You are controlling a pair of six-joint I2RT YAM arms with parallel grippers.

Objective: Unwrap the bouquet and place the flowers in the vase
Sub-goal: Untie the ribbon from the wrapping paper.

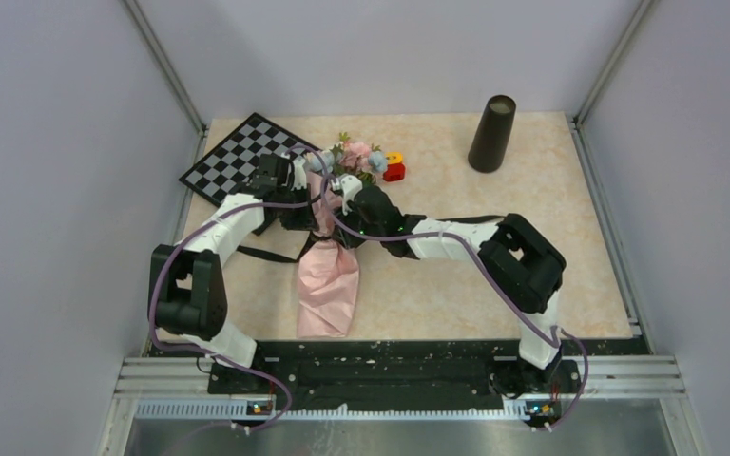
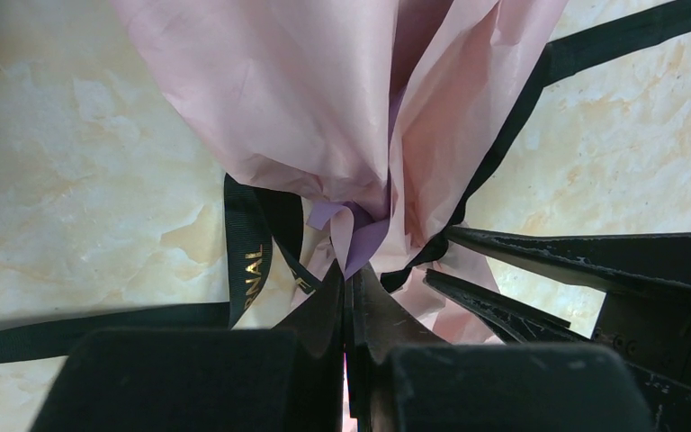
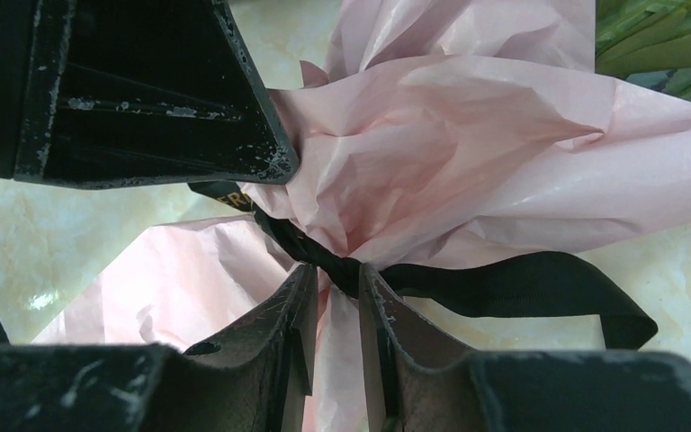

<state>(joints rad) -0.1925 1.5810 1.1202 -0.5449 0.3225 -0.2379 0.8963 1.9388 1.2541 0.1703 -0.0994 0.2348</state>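
Marbled tabletop [image 1: 456,294]; left claw [image 2: 349,279] tight on bouquet [image 2: 279,90], right claw [image 3: 335,274] narrow astride ribbon [image 3: 522,283], grip unclear.

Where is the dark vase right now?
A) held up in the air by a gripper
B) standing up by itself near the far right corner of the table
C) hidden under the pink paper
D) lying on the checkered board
B: the vase stands upright near the far right corner of the table, well apart from the bouquet.
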